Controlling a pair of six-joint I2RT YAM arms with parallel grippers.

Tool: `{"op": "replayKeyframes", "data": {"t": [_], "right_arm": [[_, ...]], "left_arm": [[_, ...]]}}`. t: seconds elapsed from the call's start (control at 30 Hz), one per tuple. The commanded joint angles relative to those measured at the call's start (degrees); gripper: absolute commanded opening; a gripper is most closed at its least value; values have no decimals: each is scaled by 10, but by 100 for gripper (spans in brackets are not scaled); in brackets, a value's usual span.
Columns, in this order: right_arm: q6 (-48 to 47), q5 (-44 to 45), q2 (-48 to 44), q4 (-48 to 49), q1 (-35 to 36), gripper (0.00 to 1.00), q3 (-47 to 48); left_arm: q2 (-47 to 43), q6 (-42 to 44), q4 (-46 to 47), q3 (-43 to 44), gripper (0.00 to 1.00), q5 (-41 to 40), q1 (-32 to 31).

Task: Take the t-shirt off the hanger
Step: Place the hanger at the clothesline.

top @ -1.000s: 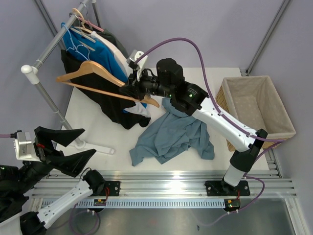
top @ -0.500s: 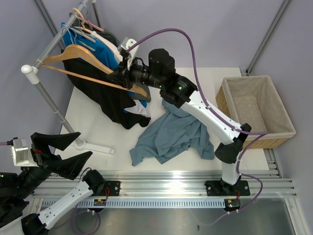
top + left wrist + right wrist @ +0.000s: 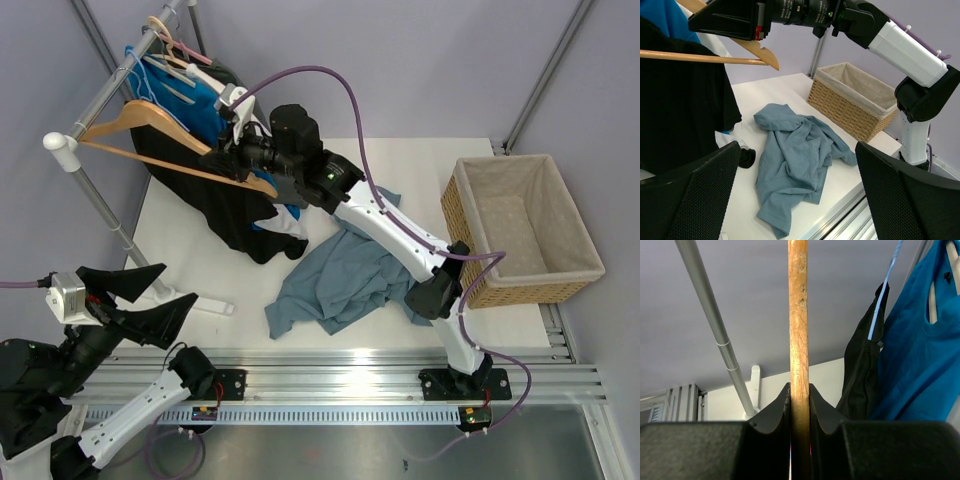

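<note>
Left gripper (image 3: pixel 178 290) hovers high off the table's (image 3: pixel 190 235) near-left corner, jaws spread wide and holding nothing; the blue-grey t-shirt (image 3: pixel 345 280) lies crumpled mid-table, off any hanger; the right arm stretches far across toward the clothes rail (image 3: pixel 100 97), right gripper (image 3: pixel 238 160) clenched on a bare wooden hanger (image 3: pixel 150 115) beside hanging dark and blue garments; at far right a wicker basket (image 3: pixel 540 287) with pale fabric lining.

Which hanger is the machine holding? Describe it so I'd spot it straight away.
Look to the metal clothes rail at the far left. Beside its hanging clothes is a wooden hanger, clamped in the right gripper. It alone is large, orange-brown and carries no garment.
</note>
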Motion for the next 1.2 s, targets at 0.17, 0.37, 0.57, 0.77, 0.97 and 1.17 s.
{"op": "replayKeyframes", "data": {"t": [0.17, 0.37, 0.57, 0.77, 0.97, 1.17], "right_arm": [[2, 5, 53, 100, 1, 0, 68], [2, 5, 94, 131, 6, 0, 100], [-10, 12, 125, 148, 18, 0, 130], [-13, 30, 151, 185, 27, 0, 133], [-10, 38, 178, 203, 36, 0, 160], [-23, 54, 185, 217, 50, 0, 153]], "left_arm": [[-11, 5, 10, -6, 99, -14, 1], [-25, -11, 10, -3, 99, 16, 1], [-39, -9, 10, -2, 99, 23, 1], [-53, -20, 11, -7, 99, 41, 1], [-55, -25, 11, -4, 99, 69, 1], [-65, -26, 10, -7, 99, 73, 1]]}}
